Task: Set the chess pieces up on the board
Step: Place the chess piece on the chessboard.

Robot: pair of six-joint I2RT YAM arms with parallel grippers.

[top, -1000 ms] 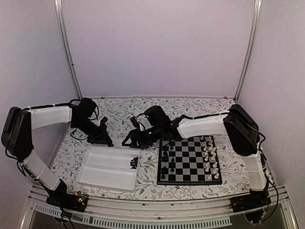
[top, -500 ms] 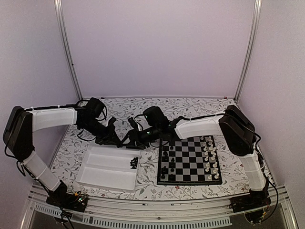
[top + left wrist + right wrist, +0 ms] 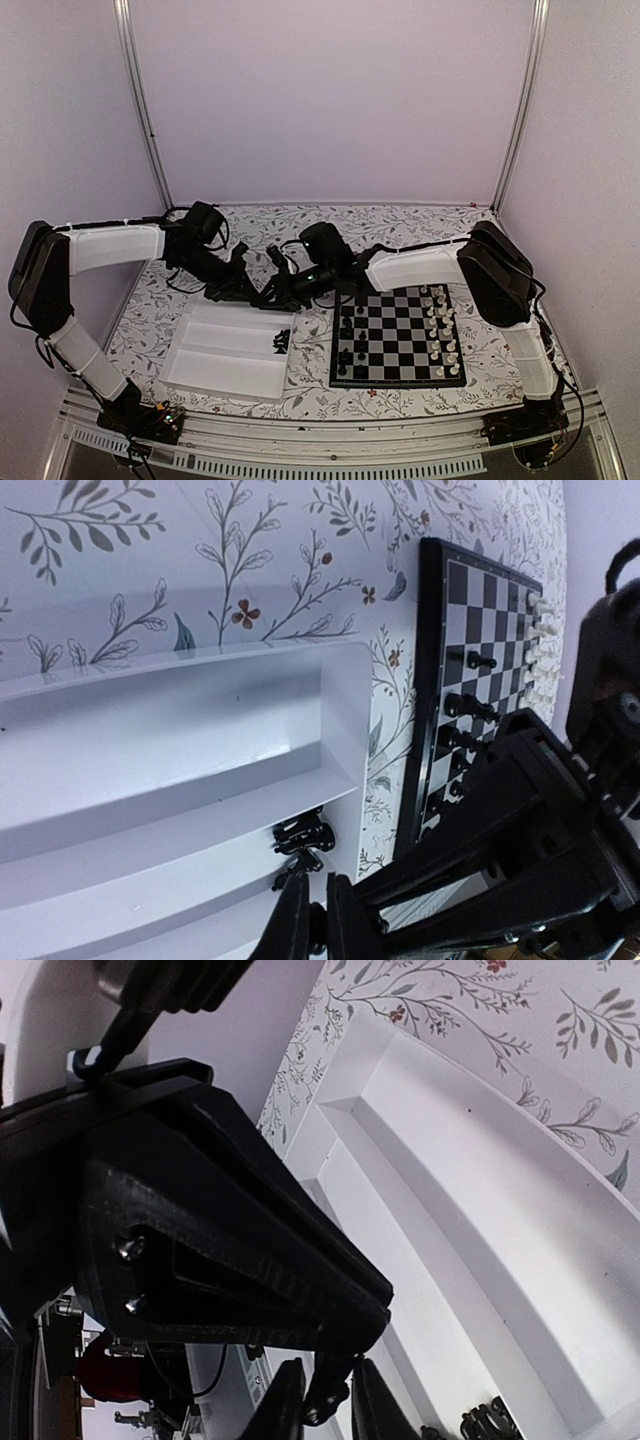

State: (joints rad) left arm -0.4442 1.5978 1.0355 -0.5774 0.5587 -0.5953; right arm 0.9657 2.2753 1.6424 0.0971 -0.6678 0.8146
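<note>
Both grippers meet above the far edge of the white tray [image 3: 215, 355]. My left gripper [image 3: 258, 291] [image 3: 318, 880] is shut on a tiny black chess piece [image 3: 318, 926]. The right gripper [image 3: 272, 294] [image 3: 327, 1365] faces it tip to tip, and its fingers are closing on that same piece [image 3: 325, 1397], which hangs from the left gripper's tip. Several loose black pieces [image 3: 282, 340] [image 3: 303, 836] lie in the tray's right end. The board [image 3: 398, 384] [image 3: 432, 660] sits right of the tray, with several black pieces [image 3: 347, 330] on its left columns.
White chess pieces [image 3: 440, 330] stand along the board's right columns. The left gripper's black body [image 3: 200, 1240] fills much of the right wrist view, and the right gripper's body [image 3: 520, 830] crowds the left wrist view. Flower-patterned cloth [image 3: 400, 225] covers the table.
My left gripper has swung right to meet the right gripper over the tray's far edge. The right gripper's jaws have gone from half open to nearly closed round the piece.
</note>
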